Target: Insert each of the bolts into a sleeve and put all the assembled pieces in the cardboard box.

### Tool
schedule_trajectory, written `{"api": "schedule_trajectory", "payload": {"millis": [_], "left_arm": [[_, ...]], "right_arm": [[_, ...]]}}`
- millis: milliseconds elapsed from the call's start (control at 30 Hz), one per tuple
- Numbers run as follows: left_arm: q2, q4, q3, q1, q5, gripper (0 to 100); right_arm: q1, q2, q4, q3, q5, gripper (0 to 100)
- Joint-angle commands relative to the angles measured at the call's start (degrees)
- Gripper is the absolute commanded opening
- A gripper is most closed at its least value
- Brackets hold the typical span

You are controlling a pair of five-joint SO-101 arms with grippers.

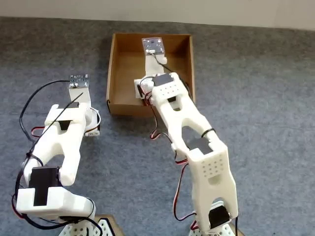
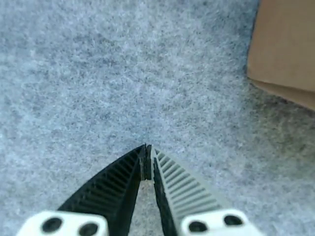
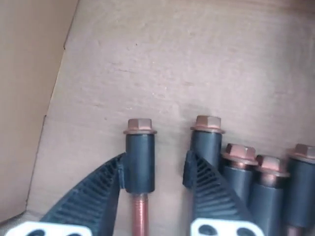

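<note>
Inside the cardboard box, the right claw stands wide, one sleeved bolt between its fingers (four more alongside). The left claw, pinched closed, hangs just outside the box.

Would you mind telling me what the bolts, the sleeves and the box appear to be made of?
Bolts: metal with a copper-coloured, slightly glossy finish, going by the hex heads and threaded shank; perhaps plated steel.
Sleeves: smooth matt black, probably plastic or rubber; the look leaves that open.
Box: plain brown cardboard, matt and faintly fibrous, with a folded wall.
</note>
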Motion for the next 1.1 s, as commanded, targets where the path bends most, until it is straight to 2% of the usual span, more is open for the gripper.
{"api": "schedule_trajectory", "payload": {"millis": [0,133,433,767,900,1067], "left_arm": [[-0.22,-0.88,-0.13,-0.04,-0.26,3],[-0.22,-0.88,-0.13,-0.04,-0.26,3],[-0.22,-0.88,-0.13,-0.04,-0.26,3],[-1.45,-0.53,1.1,-0.04,-0.18,3],[-9.54,-2.02,6.81,0.04,-0.26,1],[-28.09,-12.66,22.9,0.04,-0.26,1]], "right_arm": [[1.8,-7.25,4.53,-5.23,0.44,15.9],[4.26,-12.97,9.1,-8.57,0.44,0.3],[6.73,-26.07,18.42,-8.75,0.44,0.6],[2.77,-33.8,26.77,-8.66,0.35,0.6],[0.48,-37.41,30.2,-8.75,0.35,0.6],[-1.01,-45.41,32.66,-6.02,0.35,0.6]]}}
